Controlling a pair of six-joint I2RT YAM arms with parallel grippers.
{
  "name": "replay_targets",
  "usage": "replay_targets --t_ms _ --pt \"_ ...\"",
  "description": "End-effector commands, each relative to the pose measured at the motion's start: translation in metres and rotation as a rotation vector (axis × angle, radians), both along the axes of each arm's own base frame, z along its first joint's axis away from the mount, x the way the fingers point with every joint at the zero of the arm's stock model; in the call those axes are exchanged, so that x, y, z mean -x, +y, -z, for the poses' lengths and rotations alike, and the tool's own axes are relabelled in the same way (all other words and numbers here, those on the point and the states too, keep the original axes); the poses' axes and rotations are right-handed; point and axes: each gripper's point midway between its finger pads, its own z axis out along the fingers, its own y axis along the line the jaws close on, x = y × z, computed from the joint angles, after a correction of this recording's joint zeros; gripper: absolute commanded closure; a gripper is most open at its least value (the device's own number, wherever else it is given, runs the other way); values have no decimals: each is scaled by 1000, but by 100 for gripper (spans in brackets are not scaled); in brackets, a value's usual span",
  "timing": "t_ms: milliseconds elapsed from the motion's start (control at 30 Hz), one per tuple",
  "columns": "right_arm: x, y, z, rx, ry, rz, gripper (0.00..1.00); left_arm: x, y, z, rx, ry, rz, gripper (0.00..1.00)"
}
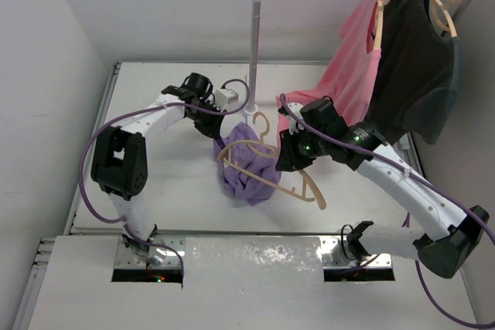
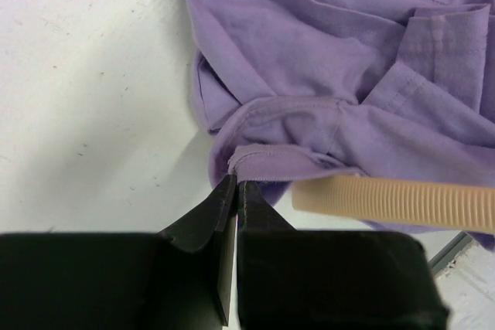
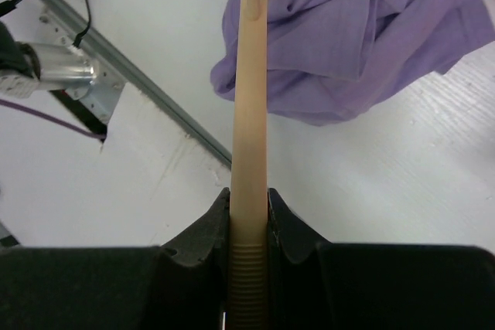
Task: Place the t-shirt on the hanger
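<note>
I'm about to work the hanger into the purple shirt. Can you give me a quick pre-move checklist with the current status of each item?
1. Left end effector pinching the t-shirt: ok, shut on a fold of hem.
2. Right end effector gripping the hanger: ok, clamped on its arm by the ribbed section.
3. Hanger tip inside a shirt opening: cannot tell; the left wrist view shows the ribbed tip bare beside the hem.
4. T-shirt spread enough to thread: not ok, it is bunched in a heap on the table.
</note>
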Motion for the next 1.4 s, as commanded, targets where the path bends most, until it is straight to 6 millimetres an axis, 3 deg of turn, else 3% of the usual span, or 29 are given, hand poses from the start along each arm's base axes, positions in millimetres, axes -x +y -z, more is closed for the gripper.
replay_targets --t_ms 0,333,633,733,800,900,1000,1033,1067,1133,1367 --pt "-23 -5 -14 60 -103 30 100 -7 1 -18 2 -76 3 100" --pt "-29 2 -50 49 -164 -12 100 -9 4 -14 -20 -89 -3 100" --pt "-24 20 -9 100 -129 -13 100 -3 -4 -33 46 -109 14 100" --pt "-30 21 -5 136 -152 19 100 4 -7 -35 67 -86 25 100" --pt "-31 33 -12 107 -194 11 100 9 -10 -37 86 -68 31 100" --pt "-33 52 -22 64 -272 -6 100 18 -17 -57 154 -85 42 100" --pt "-33 69 -34 25 -398 -48 100 29 -26 -92 250 -128 60 100" --pt "-36 67 -31 48 -439 -43 100 30 -27 -111 272 -169 60 100" --pt "-39 70 -41 23 -492 -27 100 31 -26 -120 279 -187 54 100" --pt "-49 61 -41 78 -577 26 100 30 -22 -143 275 -231 18 100" --pt "-68 66 -80 8 -760 94 100 13 -2 -189 209 -331 -131 100"
